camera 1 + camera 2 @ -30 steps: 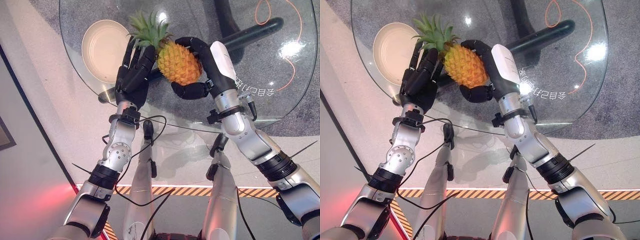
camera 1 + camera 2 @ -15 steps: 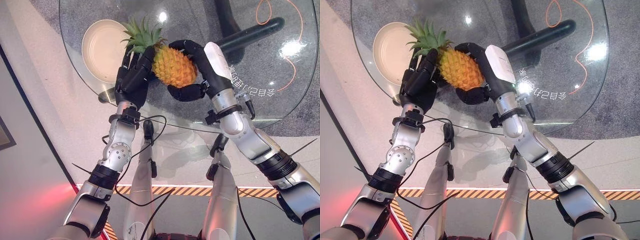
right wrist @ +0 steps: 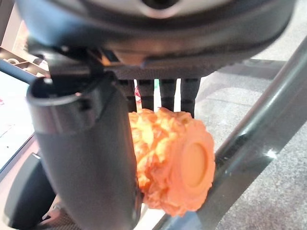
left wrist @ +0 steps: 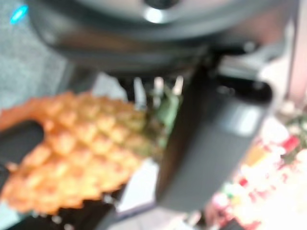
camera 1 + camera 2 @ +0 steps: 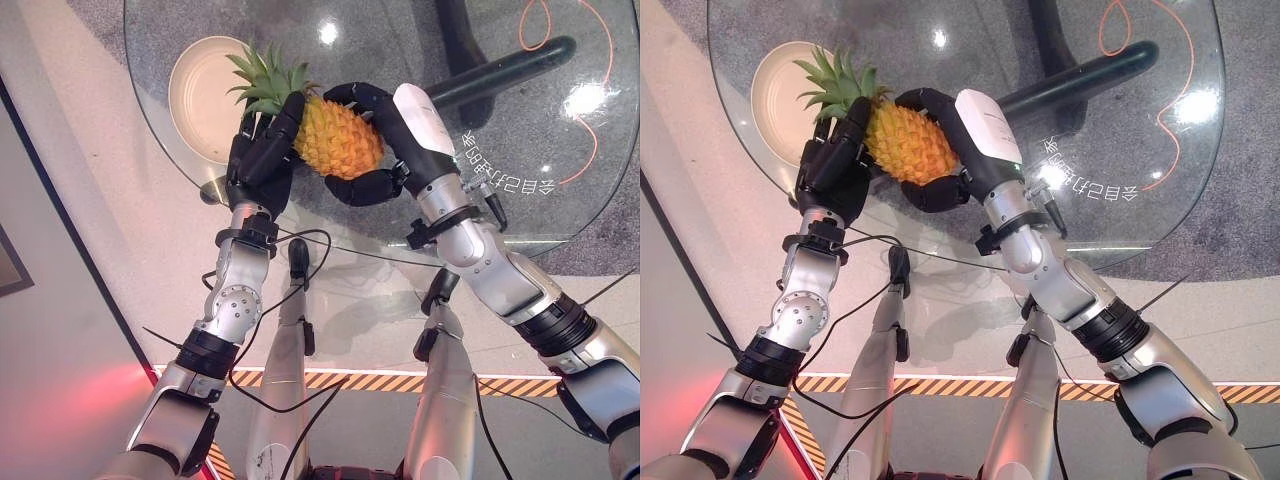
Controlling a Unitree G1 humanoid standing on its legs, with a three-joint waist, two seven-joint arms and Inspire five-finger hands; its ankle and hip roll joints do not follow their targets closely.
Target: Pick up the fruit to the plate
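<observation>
A yellow-orange pineapple (image 5: 335,140) with a green crown is held above the round glass table between my two hands. My right hand (image 5: 400,150) wraps its fingers over the fruit's far side and its thumb under the near side. In the right wrist view, the pineapple's butt end (image 3: 175,165) sits beside the thumb (image 3: 91,158). My left hand (image 5: 258,160) lays fairly straight fingers against the crown end (image 4: 81,153). The cream plate (image 5: 200,95) lies on the glass at the left. The crown's leaves reach over the plate's right rim.
The glass table (image 5: 520,130) has its near edge just past my wrists. A dark tubular base (image 5: 500,70) shows through the glass. A black-and-orange striped line (image 5: 330,380) crosses the floor close to me.
My right hand has carried the pineapple leftward, and the crown has gone from beside the plate to over its rim. The grip looks the same.
</observation>
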